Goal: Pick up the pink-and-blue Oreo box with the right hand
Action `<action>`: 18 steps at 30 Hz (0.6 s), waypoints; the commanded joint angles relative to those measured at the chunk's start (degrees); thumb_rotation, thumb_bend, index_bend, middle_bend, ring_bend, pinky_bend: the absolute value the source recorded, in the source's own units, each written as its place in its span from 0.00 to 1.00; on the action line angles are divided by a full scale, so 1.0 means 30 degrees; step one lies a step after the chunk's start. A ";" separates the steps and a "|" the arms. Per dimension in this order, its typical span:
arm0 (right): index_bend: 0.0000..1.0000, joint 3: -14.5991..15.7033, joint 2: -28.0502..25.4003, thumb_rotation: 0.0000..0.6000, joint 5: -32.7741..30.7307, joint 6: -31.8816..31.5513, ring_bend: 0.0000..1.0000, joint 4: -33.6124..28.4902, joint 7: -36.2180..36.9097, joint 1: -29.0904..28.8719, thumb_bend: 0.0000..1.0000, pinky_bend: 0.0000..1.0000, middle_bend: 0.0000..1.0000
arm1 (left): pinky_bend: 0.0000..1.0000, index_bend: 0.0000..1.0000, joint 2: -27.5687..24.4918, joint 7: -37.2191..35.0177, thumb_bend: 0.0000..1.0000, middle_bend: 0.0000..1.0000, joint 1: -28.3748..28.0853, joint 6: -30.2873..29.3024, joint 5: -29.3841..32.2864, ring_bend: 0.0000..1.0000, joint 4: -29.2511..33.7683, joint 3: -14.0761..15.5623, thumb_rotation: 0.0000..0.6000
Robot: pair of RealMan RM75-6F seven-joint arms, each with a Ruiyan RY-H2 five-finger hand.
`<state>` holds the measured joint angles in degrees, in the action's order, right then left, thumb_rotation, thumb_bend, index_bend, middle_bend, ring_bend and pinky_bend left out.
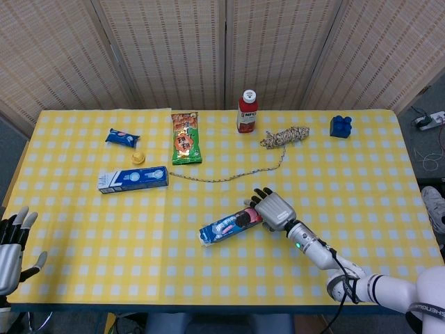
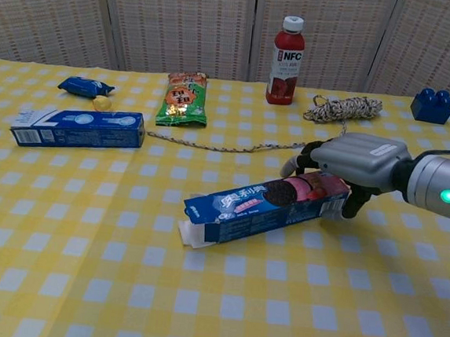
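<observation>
— Two hands are showing, yes? What is the right hand (image 2: 357, 163) doing?

— It is lying over the pink end of the Oreo box (image 2: 265, 204). In the chest view its fingers (image 2: 295, 163) are curving down on the far side of the box and the thumb is pressing at the near corner, so the hand is clasping that end. The box is lying flat on the yellow checked tablecloth (image 2: 82, 266); I am not seeing any gap under it.

— And the rest of the box?

— The blue end, with an open flap, is pointing away from the hand, to its left and toward the robot.

— What is lying around the right hand?

— Just beyond its fingers a thin rope (image 1: 229, 177) is running across the cloth, and it is ending in a coil (image 2: 343, 109) farther behind the hand. A red juice bottle (image 2: 287, 49) is standing upright behind that, near the screen. A blue toy brick (image 2: 431, 106) is sitting to the right and behind the hand, well apart. To the far left of the hand a long blue box (image 2: 78, 128) is lying, and behind it a green snack bag (image 2: 183, 99), a small blue packet (image 2: 85, 87) and a small yellow thing (image 1: 138, 158).

— And the left hand (image 1: 12, 244)?

— It is hanging at the left near corner of the table, well apart from everything, with fingers spread and holding nothing.
</observation>
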<state>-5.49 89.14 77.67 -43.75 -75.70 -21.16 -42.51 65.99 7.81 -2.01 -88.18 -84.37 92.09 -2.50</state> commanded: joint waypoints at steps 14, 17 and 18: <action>0.40 -0.0089 -0.2564 1.00 0.1299 -0.2205 0.24 -0.2270 0.0135 0.0061 0.30 0.22 0.42 | 0.04 0.10 0.0097 -0.0213 0.34 0.03 -0.0093 0.0091 -0.0051 0.06 -0.0209 -0.0071 1.00; 0.40 -0.0184 -0.4251 1.00 0.1633 -0.1724 0.24 -0.3540 -0.0971 -0.0477 0.31 0.22 0.42 | 0.04 0.10 0.0091 -0.0240 0.34 0.03 -0.0135 0.0089 -0.0125 0.06 -0.0217 -0.0086 1.00; 0.40 -0.0220 -0.4737 1.00 0.1690 -0.1547 0.24 -0.3888 -0.1421 -0.0655 0.31 0.22 0.42 | 0.04 0.10 0.0098 -0.0248 0.34 0.03 -0.0141 0.0079 -0.0129 0.06 -0.0217 -0.0099 1.00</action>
<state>-5.75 78.84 81.67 -49.52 -84.08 -22.21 -42.94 66.28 7.08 -2.43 -87.94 -84.75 91.44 -2.79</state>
